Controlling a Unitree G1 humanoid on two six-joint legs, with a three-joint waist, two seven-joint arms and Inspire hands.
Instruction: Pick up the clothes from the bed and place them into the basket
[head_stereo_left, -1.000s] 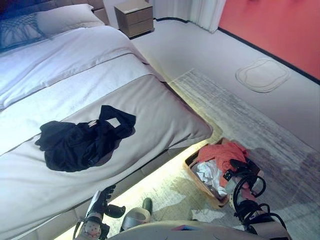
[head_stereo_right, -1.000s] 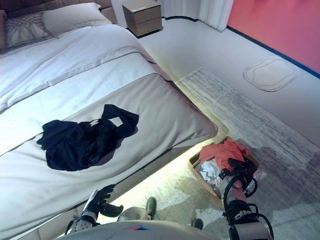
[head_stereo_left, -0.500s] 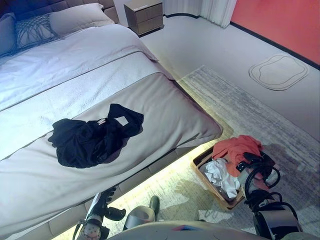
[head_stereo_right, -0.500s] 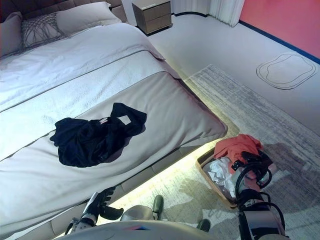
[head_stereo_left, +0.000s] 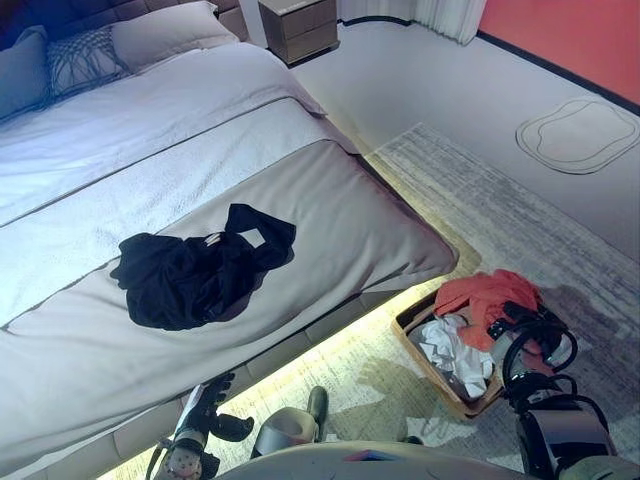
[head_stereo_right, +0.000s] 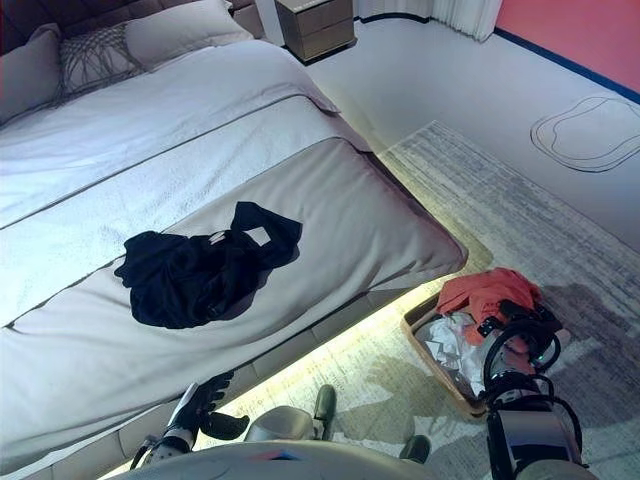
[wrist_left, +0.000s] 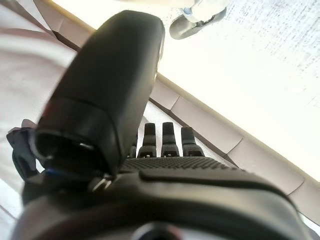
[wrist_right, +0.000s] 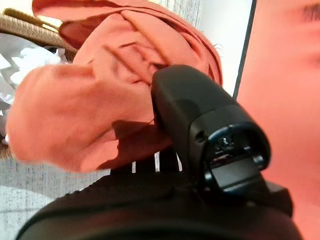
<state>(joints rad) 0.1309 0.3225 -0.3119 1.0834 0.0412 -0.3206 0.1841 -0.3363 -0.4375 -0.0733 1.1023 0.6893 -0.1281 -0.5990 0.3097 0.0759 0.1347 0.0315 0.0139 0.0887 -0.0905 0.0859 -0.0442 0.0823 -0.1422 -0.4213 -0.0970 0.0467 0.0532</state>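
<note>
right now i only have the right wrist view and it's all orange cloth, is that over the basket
observer: yes, the orange garment is draped on the far end of the basket, with the right robot hand against it.
operator: anything else in the basket
observer: white clothes lie inside it, beside the orange one.
operator: so is the bed done
observer: no, a black garment lies crumpled on the bed.
</note>
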